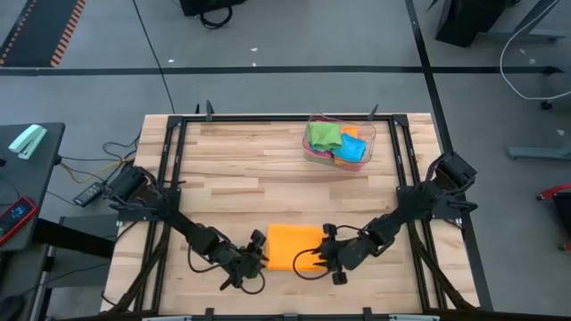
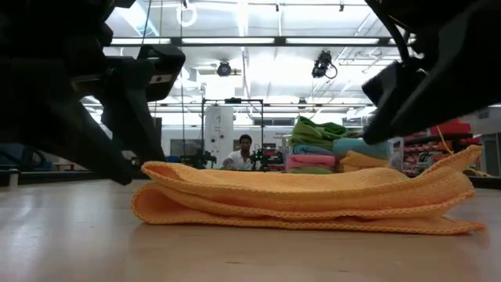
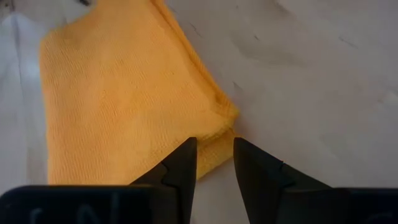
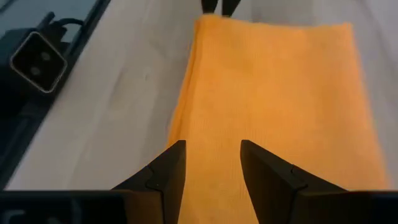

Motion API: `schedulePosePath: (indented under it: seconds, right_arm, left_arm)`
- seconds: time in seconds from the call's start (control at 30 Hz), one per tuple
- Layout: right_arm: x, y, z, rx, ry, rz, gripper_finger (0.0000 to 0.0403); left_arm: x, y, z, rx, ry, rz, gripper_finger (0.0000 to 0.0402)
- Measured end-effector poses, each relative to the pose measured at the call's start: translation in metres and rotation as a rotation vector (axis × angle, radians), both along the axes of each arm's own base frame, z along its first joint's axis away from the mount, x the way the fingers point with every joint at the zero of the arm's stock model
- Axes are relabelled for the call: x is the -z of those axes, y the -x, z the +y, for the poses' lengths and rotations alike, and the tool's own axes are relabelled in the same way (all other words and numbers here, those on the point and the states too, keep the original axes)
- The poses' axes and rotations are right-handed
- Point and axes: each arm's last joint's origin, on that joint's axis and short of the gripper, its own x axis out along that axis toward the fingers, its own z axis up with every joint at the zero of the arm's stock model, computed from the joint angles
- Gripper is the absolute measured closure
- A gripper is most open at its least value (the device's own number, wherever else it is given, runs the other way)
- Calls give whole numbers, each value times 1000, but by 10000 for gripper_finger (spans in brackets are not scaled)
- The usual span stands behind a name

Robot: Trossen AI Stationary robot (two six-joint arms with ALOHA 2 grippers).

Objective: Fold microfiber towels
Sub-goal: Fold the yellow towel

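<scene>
A folded orange microfiber towel (image 1: 293, 245) lies flat in several layers on the wooden table near its front edge (image 2: 297, 196). My left gripper (image 1: 257, 259) stands open at the towel's left side, its fingers straddling the near-left corner (image 3: 227, 118). My right gripper (image 1: 321, 254) stands open at the towel's right side, its fingers over the cloth (image 4: 273, 81). In the low view the towel's right corner (image 2: 470, 157) curls upward. More towels, green (image 1: 323, 135) and blue (image 1: 352, 150), are piled in a clear tray (image 1: 373, 134) at the far right. My left gripper comes slanting down from the table's left; one fingertip (image 3: 183, 158) overlaps the towel's corner, and I cannot tell whether it touches. My right gripper comes slanting down from the right with the cloth showing between its fingers (image 4: 171, 165); whether they touch it I cannot tell.
Black frame rails (image 1: 169, 178) run along the table's left, right and far sides. A side table with small devices (image 1: 27, 143) stands off to the left. A person (image 2: 245, 149) shows far back in the room. Bare wood (image 1: 250, 169) lies between the towel and the tray.
</scene>
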Motion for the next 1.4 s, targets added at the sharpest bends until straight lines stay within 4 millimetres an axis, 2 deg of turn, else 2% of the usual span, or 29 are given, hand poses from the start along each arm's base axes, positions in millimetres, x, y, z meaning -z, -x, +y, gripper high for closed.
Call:
schedulePosePath:
  seconds: [0.13,0.27,0.43,0.57,0.73,0.9,1.07,1.2,1.4]
  right_arm:
    - [8,9,8,1,-8,61,242]
    - [20,14,6,17,62,118,242]
    - [27,12,-11,38,184,178,242]
    - [29,8,-28,30,275,230,242]
    - [29,2,-41,-85,431,251,242]
    - [21,4,-52,-174,580,274,242]
    - [11,12,-71,-128,724,347,242]
    - [-10,18,-74,-70,668,303,242]
    - [-43,29,-67,7,464,177,238]
  left_arm:
    - [-7,-2,-2,-42,52,-3,294]
    - [-20,-6,-7,-34,50,-4,302]
    - [-30,-11,-10,-40,43,10,307]
    - [-29,-10,-10,-54,56,19,307]
    - [-28,-9,-10,-85,80,37,309]
    - [-28,-9,-9,-111,104,43,316]
    - [-28,-11,-7,-121,109,41,315]
    - [-29,-13,-3,-192,95,10,309]
    - [-22,-19,8,-284,14,-21,286]
